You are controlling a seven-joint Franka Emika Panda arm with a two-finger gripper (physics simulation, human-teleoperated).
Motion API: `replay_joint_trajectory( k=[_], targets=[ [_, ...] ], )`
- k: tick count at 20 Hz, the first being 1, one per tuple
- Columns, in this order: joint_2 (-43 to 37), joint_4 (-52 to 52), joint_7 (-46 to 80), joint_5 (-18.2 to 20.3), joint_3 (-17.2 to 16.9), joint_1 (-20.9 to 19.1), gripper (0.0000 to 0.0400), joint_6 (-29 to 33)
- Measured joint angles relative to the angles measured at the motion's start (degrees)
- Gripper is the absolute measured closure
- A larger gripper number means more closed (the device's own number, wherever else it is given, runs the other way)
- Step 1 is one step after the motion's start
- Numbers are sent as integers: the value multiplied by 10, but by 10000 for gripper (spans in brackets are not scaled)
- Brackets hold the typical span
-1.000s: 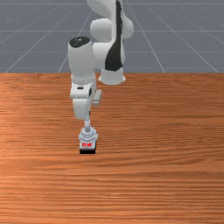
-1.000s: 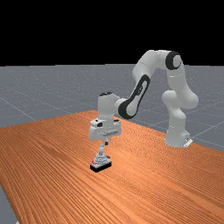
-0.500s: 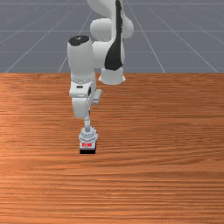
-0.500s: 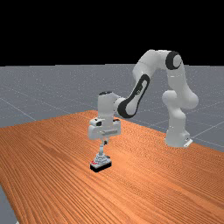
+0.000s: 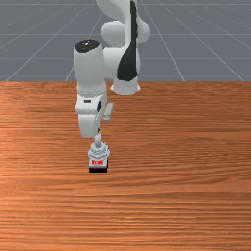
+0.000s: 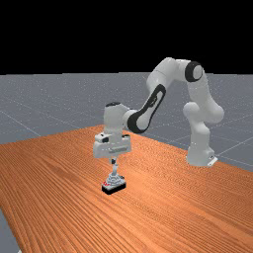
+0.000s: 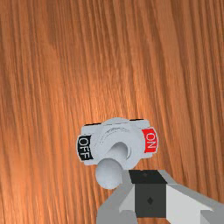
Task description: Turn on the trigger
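Wrist view, toggle switch (image 7: pixel 103 146), w/ its lever's ball end (image 7: pixel 108 174) taken as 6 o'clock from the switch's ctr: "OFF" in white caps on a blk label (image 7: pixel 84 147), approx. 8 o'clock; "ON" in white caps on a red label (image 7: pixel 150 141), betw. 2 & 3 o'clock. Front view: red label at switch's 6 o'clock, txt too small to read; far view ditto, approx. 9 o'clock.

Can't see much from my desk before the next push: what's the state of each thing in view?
Switch base: upright on the table
Lever: leaning toward OFF, so apparently not on yet
Gripper: shut, holding nothing, close to the lever's knob
Arm: reaching out over the table
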Motion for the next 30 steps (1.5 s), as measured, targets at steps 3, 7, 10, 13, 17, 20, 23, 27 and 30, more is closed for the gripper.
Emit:
replay_joint_trajectory(
  k=[3, 7, 10, 13, 17, 20, 23, 27, 30],
  targets=[
    [0, 1, -1, 6, 3, -2, 400, -2],
    [-42, -69, 16, -24, -13, 14, 400, 28],
    [-67, -108, 7, -3, -7, 5, 400, 39],
    [-72, -115, -33, -7, 1, 0, 400, 40],
    [-57, -109, -33, 23, 10, -11, 400, 59],
    [-54, -109, 12, 9, -2, 6, 400, 80],
    [-62, -122, -22, 19, 8, -3, 400, 105],
    [-76, -134, -37, 9, 7, -4, 400, 87],
    [-92, -159, -48, 9, 7, -5, 400, 95]
  ],
)
